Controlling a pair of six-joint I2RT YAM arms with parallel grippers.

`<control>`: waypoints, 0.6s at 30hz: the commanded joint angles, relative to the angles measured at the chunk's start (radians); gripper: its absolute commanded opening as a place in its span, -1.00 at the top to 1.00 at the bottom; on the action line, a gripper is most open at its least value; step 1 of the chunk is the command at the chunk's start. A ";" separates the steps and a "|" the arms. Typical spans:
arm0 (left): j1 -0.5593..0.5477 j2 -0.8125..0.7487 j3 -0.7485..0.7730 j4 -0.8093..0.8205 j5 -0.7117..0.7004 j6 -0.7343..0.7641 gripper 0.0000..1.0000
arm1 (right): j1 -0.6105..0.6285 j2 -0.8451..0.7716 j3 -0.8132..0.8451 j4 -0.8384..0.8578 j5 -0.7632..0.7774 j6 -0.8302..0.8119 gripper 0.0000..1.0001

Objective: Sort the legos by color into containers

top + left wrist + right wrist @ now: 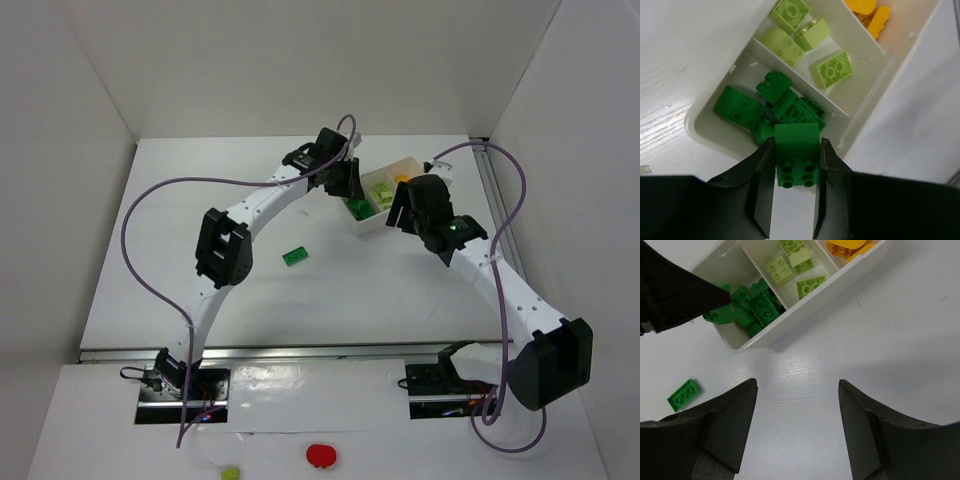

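The left gripper point(797, 145) has its fingers point(762, 170) clamped on a green brick point(796, 131), studs turned toward the wrist. It holds the brick over the near wall of the end compartment of the white tray point(705, 134), where other green bricks point(740, 107) lie heaped. Lime bricks point(832, 70) sit in the middle compartment and orange bricks point(875, 20) in the far one. The right gripper point(797, 390) hangs with its fingers spread and nothing between them, over bare tabletop point(900, 340) beside the tray's long wall. The tray sits toward the tabletop's far right corner. A loose green brick point(295, 257) lies nearer the middle, well apart from it.
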 commanded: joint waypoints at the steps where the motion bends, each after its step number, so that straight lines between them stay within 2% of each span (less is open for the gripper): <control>1: 0.004 0.018 0.072 -0.007 -0.002 -0.003 0.33 | 0.008 -0.046 0.023 0.014 0.042 0.006 -0.46; 2: 0.004 0.009 0.063 -0.007 -0.013 -0.003 0.12 | 0.008 -0.046 0.023 0.014 0.042 0.006 -0.46; 3: 0.004 -0.011 0.053 -0.007 -0.022 0.006 -0.22 | 0.008 -0.046 0.023 0.014 0.042 0.006 -0.46; 6: -0.005 -0.054 0.010 -0.007 -0.033 0.027 -0.51 | 0.008 -0.046 0.013 0.014 0.032 0.006 -0.46; 9: -0.014 -0.139 -0.060 -0.007 -0.077 0.039 -0.54 | 0.008 -0.024 0.013 0.024 0.021 0.006 -0.46; 13: -0.014 -0.292 -0.236 0.033 -0.145 0.075 -0.49 | 0.008 -0.015 0.013 0.034 0.021 0.006 -0.46; 18: -0.014 -0.429 -0.485 0.054 -0.133 0.177 -0.47 | 0.008 -0.006 0.013 0.044 0.010 0.006 -0.46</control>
